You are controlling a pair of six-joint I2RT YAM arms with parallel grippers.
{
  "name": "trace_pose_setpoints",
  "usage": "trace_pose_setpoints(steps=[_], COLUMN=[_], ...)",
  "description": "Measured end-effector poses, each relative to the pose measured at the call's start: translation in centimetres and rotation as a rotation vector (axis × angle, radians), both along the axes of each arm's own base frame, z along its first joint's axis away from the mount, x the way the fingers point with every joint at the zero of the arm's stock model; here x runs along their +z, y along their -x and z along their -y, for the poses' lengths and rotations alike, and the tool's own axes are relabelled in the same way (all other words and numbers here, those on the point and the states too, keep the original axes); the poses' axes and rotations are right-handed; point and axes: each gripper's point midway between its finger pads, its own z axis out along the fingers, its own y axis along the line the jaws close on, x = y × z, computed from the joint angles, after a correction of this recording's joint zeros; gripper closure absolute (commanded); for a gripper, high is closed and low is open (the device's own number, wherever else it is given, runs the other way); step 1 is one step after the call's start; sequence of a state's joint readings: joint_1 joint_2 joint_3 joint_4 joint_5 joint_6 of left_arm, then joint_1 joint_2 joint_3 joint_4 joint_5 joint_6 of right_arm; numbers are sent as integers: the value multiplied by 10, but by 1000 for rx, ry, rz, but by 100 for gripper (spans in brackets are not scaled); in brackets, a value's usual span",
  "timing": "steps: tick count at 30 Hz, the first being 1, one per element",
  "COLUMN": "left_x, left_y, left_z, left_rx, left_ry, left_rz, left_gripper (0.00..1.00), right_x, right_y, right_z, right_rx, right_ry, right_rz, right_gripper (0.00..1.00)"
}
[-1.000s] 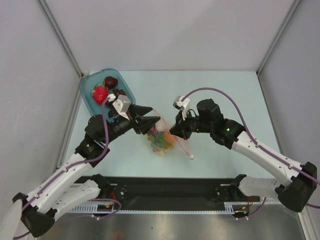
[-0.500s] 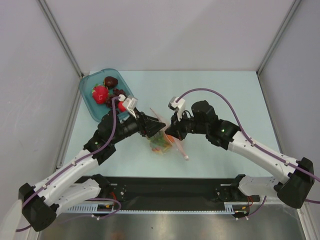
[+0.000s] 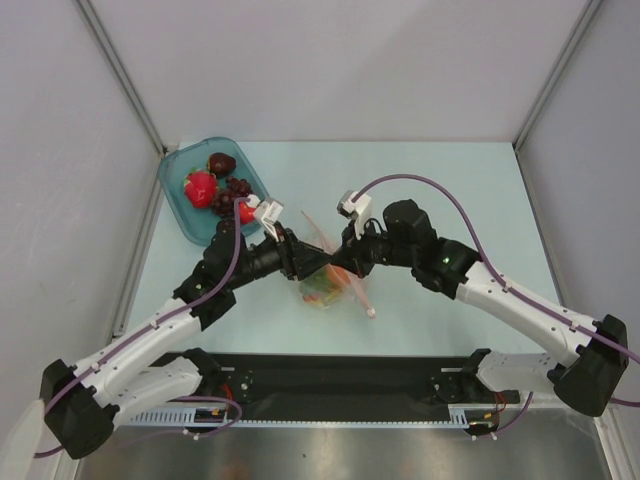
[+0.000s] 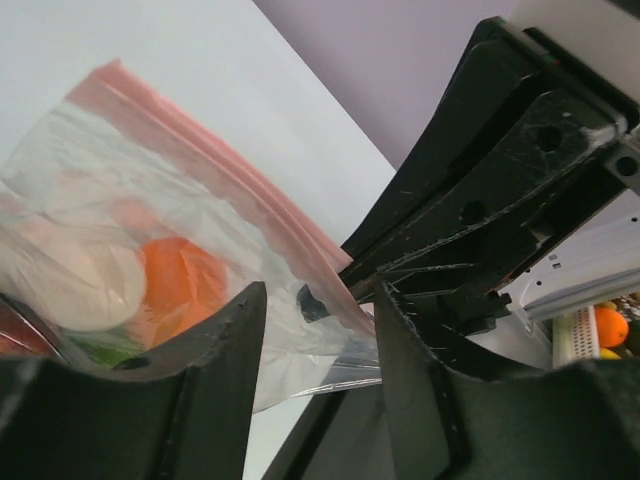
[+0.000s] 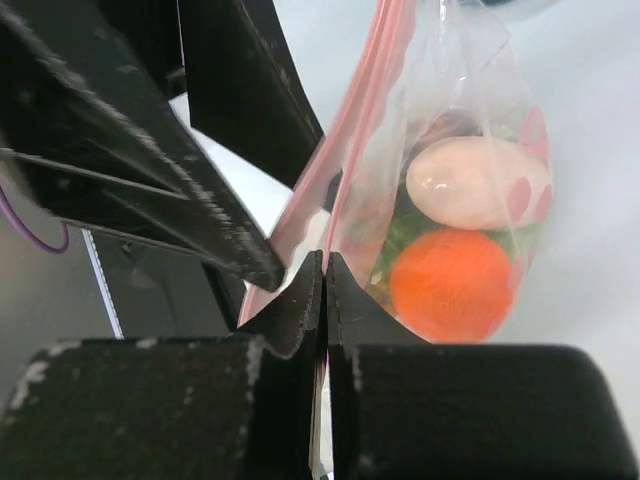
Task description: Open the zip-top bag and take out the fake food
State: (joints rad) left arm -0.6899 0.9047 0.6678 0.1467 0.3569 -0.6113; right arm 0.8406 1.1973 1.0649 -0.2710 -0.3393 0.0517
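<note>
Since a second ago, my left arm has pushed its left gripper [image 4: 318,295] up against the right gripper [image 5: 324,262], mid-table beside the teal tray [image 3: 176,168]. Left fingers stand half-spread around the zip-top bag [image 4: 120,150]; the right pinches its pink strip. Inside: orange [image 5: 450,283], white oval piece [image 5: 470,182].

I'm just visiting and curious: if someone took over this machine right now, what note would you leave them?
Right claw: shut on the zip-top bag at its pink strip.
Left claw: open, fingers either side of that strip, not gripping yet.
Inside the bag: orange, white oval piece.
Done: bag pinched on one side.
Left: grip the other side, pull open, empty it.
</note>
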Motion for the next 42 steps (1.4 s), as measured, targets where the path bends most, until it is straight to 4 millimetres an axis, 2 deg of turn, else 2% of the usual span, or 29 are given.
trace_pose_setpoints(steps=[1,3,4,6,11,16,19,22,27,30,33,35,41,42], left_x=[-2,-5,-5,-5,-8,12,34,48,56,41,11,-10,-68,-78], left_y=[0,0,-1,-2,-17,-40,-53,-60,-60,-60,-61,-61,-68,-69], left_z=[1,3,4,6,17,43,66,82,78,59,34,17,-25,-33], left_rx=[-4,-12,-15,-19,-20,-64,-122,-177,-195,-162,-83,-22,169,197], left_ry=[-3,-1,0,1,-23,-32,-9,16,35,21,-44,-108,-314,-347], left_rz=[-6,-20,-20,-16,-10,17,36,60,85,69,29,13,-41,-52], left_gripper=[63,75,90,100,100,100,100,100,100,100,100,100,99,82], right_x=[1,2,2,1,-1,9,25,48,84,91,84,67,-6,-15], right_y=[0,-1,-3,-6,-26,-64,-74,-75,-72,-70,-67,-64,-48,-45], right_z=[0,0,1,4,20,71,101,120,137,135,123,109,56,49], right_rx=[-1,-5,-13,-30,-110,-291,-379,-428,-470,-453,-413,-372,-244,-228], right_ry=[-1,-1,2,10,27,29,21,4,-30,-50,-60,-55,10,21], right_rz=[1,5,8,11,7,21,49,89,145,156,138,103,-48,-65], right_gripper=[100,100,100,100,100,100,100,100,100,100,100,100,100,100])
